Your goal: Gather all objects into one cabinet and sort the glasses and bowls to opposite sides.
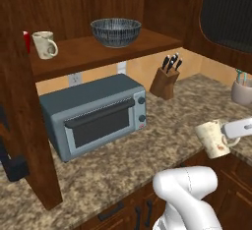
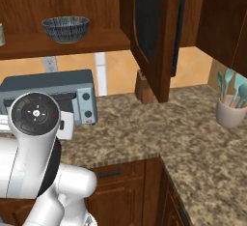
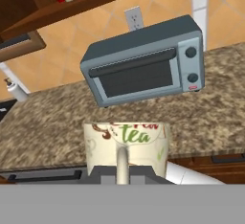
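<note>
One cream tea mug [image 3: 127, 147] is hanging from the gripper [image 3: 122, 173], which is squeezing its handle shut. Ahead and higher, the cabinet shelf [image 1: 98, 52] is holding another cream mug [image 1: 44, 44], a red one [image 1: 26, 41] and the bowl [image 1: 115, 31]. Mugs probably feel light, hard, slippery and break easily, so the handle looks best.

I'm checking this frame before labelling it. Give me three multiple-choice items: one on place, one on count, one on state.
1. Where is the bowl?
A. on the cabinet shelf
B. on the counter
C. on the toaster oven

2. How many mugs stand on the shelf?
A. none
B. two
C. four

3. What is the gripper doing?
A. open, empty
B. shut on a mug
C. shut on the bowl

Answers: 1 A, the bowl rests on the wood shelf. 2 B, a cream mug and a red mug stand there. 3 B, the held mug hangs above the counter.
</note>
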